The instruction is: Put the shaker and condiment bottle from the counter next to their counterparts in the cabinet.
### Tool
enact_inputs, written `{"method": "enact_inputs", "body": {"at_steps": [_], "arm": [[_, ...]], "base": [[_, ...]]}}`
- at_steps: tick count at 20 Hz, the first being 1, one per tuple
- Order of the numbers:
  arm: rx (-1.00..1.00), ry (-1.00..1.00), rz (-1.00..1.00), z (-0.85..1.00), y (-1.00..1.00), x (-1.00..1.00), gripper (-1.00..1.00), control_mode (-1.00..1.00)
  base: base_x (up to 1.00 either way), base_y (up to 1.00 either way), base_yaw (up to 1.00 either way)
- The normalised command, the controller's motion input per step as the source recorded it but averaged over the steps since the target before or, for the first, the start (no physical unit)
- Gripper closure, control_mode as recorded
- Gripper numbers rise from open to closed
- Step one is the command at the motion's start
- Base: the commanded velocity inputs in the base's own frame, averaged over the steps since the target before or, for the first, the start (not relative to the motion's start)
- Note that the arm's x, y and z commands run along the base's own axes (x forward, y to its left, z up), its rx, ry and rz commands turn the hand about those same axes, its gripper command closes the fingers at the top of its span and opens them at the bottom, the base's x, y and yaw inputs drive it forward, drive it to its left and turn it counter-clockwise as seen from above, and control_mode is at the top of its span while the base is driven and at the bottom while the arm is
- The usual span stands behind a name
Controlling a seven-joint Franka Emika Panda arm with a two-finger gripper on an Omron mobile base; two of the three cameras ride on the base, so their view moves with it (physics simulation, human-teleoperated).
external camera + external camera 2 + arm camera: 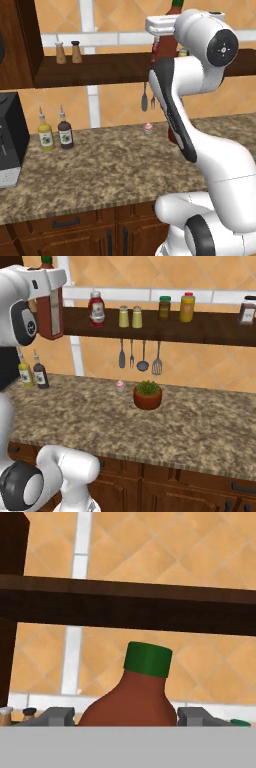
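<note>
Condiment bottle: between my fingers, green cap up | my gripper: clamped on it | lifted level with cabinet shelf, left of white-capped red bottle

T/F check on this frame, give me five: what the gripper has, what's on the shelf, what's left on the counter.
1. The gripper is shut on the condiment bottle. True.
2. Two pale yellow-green shakers stand side by side on the shelf. True.
3. The held bottle has a white cap. False: its cap is green; the white-capped red bottle stands on the shelf.
4. The potted plant sits on the shelf. False: it sits on the counter.
5. A yellow bottle and a dark bottle stand next to each other on the counter. True.
</note>
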Motion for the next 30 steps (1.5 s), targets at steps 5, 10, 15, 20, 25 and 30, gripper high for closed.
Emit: {"method": "enact_inputs", "body": {"at_steps": [5,10,15,20,25,30], "arm": [[0.05,0.0,0.01,0.0,-0.01,0.36,1.0,-1.0],[0.01,-0.05,0.07,0.0,-0.05,0.38,1.0,-1.0],[0.0,-0.1,0.09,0.0,-0.03,0.36,1.0,-1.0],[0.0,-0.06,0.06,0.14,0.0,0.32,1.0,-1.0],[-0.07,0.07,0.0,0.43,-0.04,0.4,1.0,-1.0],[-0.07,0.2,0.0,0.25,0.1,0.51,1.0,-1.0]], "base": [[0.0,0.0,0.0],[0.0,0.0,0.0],[0.0,0.0,0.0],[0.0,0.0,0.0],[0.0,0.0,0.0],[0.0,0.0,0.0]]}}
